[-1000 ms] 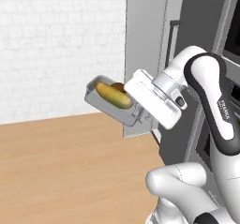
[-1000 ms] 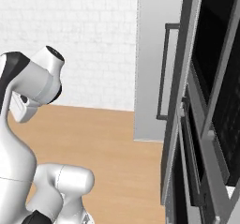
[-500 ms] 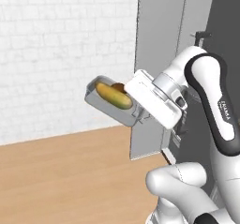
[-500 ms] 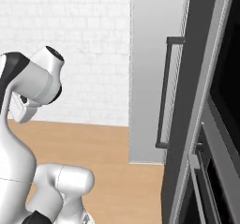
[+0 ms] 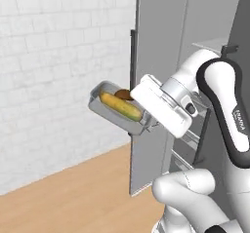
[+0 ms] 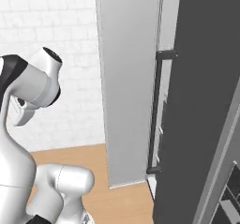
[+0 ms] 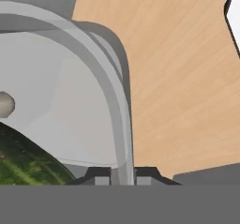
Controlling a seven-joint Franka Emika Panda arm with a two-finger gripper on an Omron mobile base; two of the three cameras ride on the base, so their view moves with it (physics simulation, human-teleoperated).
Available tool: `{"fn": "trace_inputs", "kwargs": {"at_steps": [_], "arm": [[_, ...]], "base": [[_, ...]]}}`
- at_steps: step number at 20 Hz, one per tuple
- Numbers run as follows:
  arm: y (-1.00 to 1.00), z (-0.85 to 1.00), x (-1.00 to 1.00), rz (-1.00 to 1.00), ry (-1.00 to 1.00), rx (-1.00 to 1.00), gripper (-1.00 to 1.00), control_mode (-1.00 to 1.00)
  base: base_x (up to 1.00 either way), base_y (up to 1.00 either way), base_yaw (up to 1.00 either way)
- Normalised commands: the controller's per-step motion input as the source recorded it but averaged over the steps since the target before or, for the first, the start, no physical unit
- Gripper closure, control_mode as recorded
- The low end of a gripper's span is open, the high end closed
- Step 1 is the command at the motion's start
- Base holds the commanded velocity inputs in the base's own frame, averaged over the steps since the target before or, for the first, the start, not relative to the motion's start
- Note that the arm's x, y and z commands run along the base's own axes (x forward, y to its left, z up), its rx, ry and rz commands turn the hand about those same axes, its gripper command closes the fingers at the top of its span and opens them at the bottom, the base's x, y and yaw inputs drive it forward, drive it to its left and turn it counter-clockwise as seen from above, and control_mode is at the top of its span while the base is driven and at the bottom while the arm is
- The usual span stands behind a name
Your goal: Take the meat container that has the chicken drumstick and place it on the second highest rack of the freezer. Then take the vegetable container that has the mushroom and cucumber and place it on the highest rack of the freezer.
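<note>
White brick wall (image 5: pixel 58 81), light wooden floor (image 5: pixel 73 198), tall dark cabinet front (image 6: pixel 201 101) at right

Smooth rendered finishes, mostly matt

The tray (image 5: pixel 105 111) looks like pale grey, slightly translucent plastic; the cucumber (image 5: pixel 121 106) has a mottled yellow-green skin, the mushroom (image 5: pixel 123 94) a dull brown. The freezer (image 6: pixel 126 78) door is flat matt grey, its handle (image 6: pixel 154 115) black. The floor (image 7: pixel 187 78) shows light wood grain; the wall (image 5: pixel 58 71) is white painted brick.
</note>
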Motion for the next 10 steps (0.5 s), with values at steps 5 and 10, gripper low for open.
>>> {"fn": "trace_inputs", "kwargs": {"at_steps": [5, 10], "arm": [[0.00, 0.00, 0.00, 0.00, 0.00, 0.00, 1.00, 1.00], [0.00, 0.00, 0.00, 0.00, 0.00, 0.00, 1.00, 1.00]], "base": [[0.84, 0.92, -0.57], [0.54, 0.71, -0.55]]}}
